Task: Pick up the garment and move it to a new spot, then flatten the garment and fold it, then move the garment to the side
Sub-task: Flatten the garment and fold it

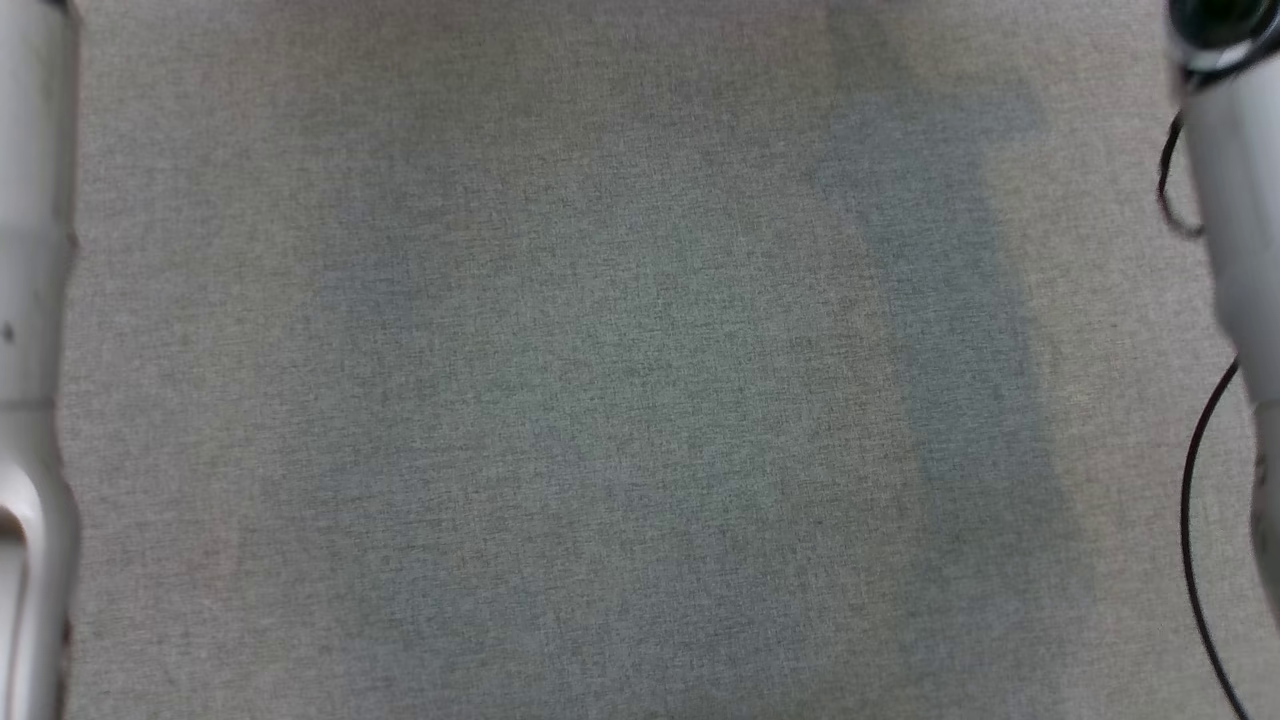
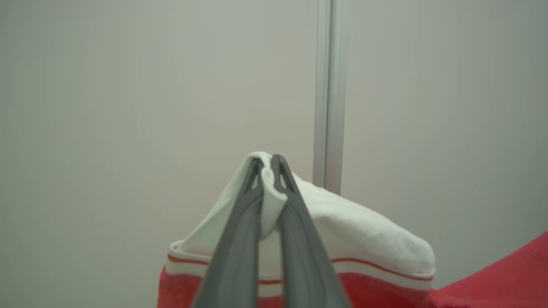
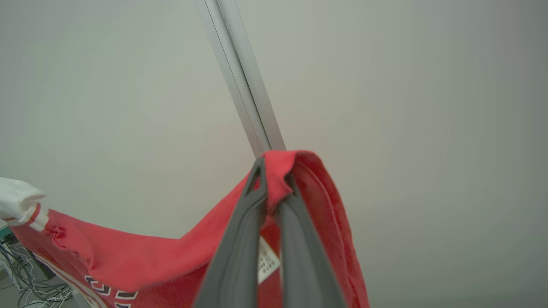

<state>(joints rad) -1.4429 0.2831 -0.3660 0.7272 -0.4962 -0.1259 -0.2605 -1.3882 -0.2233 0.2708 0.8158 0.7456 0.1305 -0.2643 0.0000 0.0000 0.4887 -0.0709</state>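
My left gripper (image 2: 266, 166) pinches the white sleeve (image 2: 364, 231) and my right gripper (image 3: 274, 173) pinches red fabric. The red-and-white shirt (image 3: 141, 261) hangs slung between them, presumably over the grey tabletop (image 1: 640, 400).

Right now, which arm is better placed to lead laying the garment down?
Probably right: the right claw pinches the red garment by its label; the left claw grips only the white sleeve.

Grey woven cloth surface (image 1: 600, 400) spans the frame. Pale glossy left forearm (image 1: 30, 300) at left edge; pale right forearm (image 1: 1240, 200), blurred, with thin black cable (image 1: 1188, 520), at right edge.
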